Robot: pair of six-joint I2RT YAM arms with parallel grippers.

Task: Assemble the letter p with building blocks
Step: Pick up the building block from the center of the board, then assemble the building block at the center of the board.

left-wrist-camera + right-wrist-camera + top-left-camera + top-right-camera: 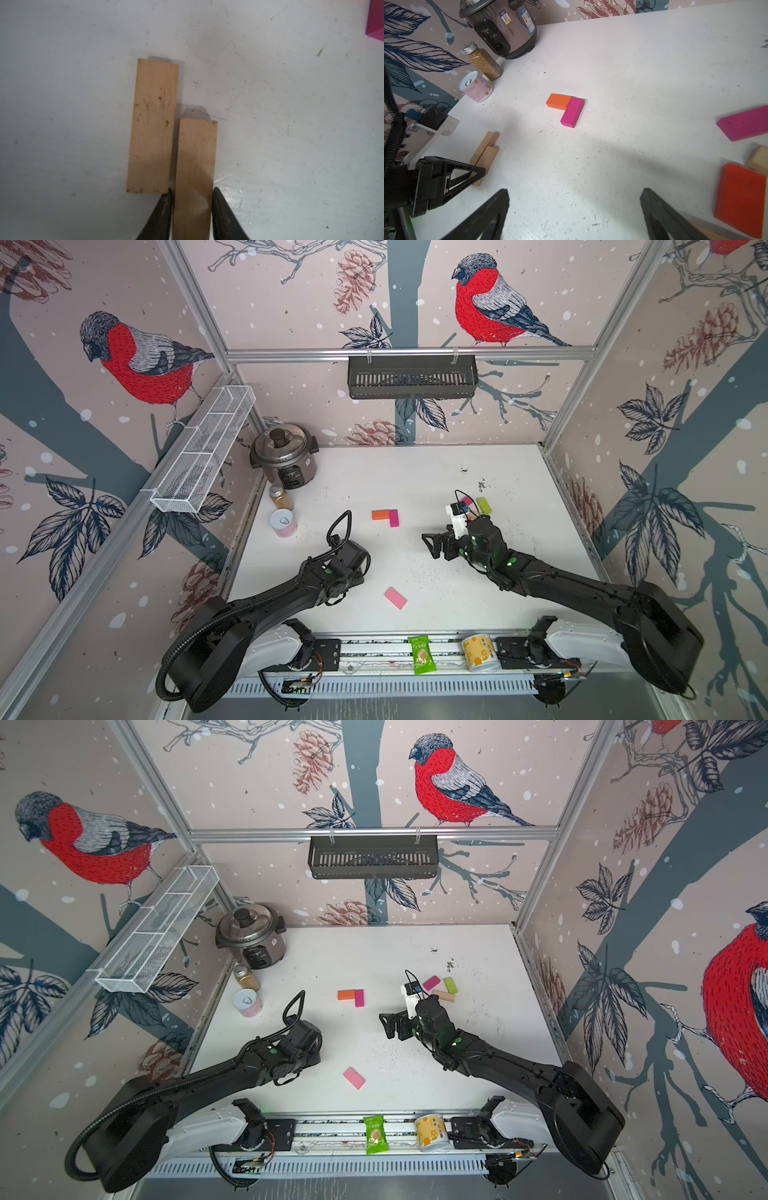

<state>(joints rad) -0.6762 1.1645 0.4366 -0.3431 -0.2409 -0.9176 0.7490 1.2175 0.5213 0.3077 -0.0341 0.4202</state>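
In the left wrist view two plain wood bars lie side by side on the white table, one [153,126] set further along than the other [196,158]. My left gripper [192,190] is closing on the nearer bar, a finger at each long side. Both top views hide those bars under the left wrist [347,560]. An orange block [380,514] and a magenta block [394,518] form an L mid-table. A light pink block [395,598] lies near the front. My right gripper [575,193] is open over bare table, beside magenta [431,982], lime green [450,985] and wood [444,996] blocks.
A rice cooker [286,456], spice jar [281,497] and pink can [283,522] stand at the back left. A green snack packet [422,654] and yellow cup [480,652] rest on the front rail. A red-orange block [740,199] lies close to the right gripper.
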